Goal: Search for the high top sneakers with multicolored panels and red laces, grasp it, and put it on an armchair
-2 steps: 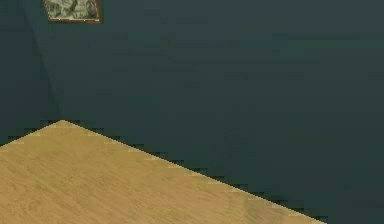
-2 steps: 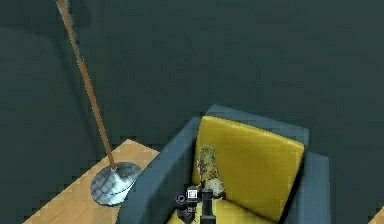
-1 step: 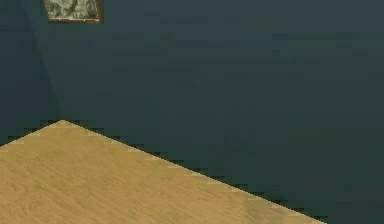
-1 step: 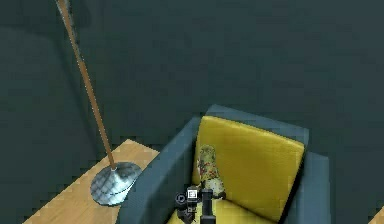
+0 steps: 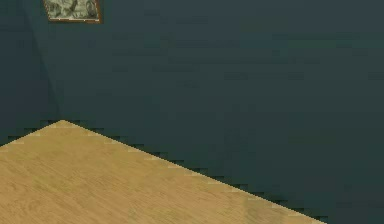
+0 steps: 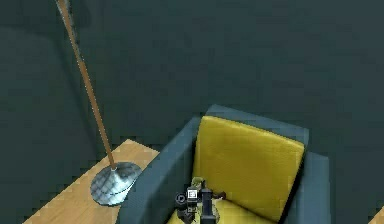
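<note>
An armchair [image 6: 166, 170] with a grey-blue frame and yellow cushions stands against the dark wall at the arm side view's lower right. The gripper [image 6: 196, 199] shows at the bottom edge as a small dark body with white marked squares, in front of the yellow seat cushion [image 6: 240, 212]. I cannot tell whether it holds anything, since the cushion lies right behind it. Nothing with a sneaker's shape or colours can be made out.
A floor lamp's thin brown pole [image 6: 88, 85] leans up from a round metal base [image 6: 115, 183] on the wooden floor left of the armchair. In the forward view, wooden floor [image 5: 90, 180] meets a dark teal wall [image 5: 230, 90]. A framed picture [image 5: 72, 10] hangs at top left.
</note>
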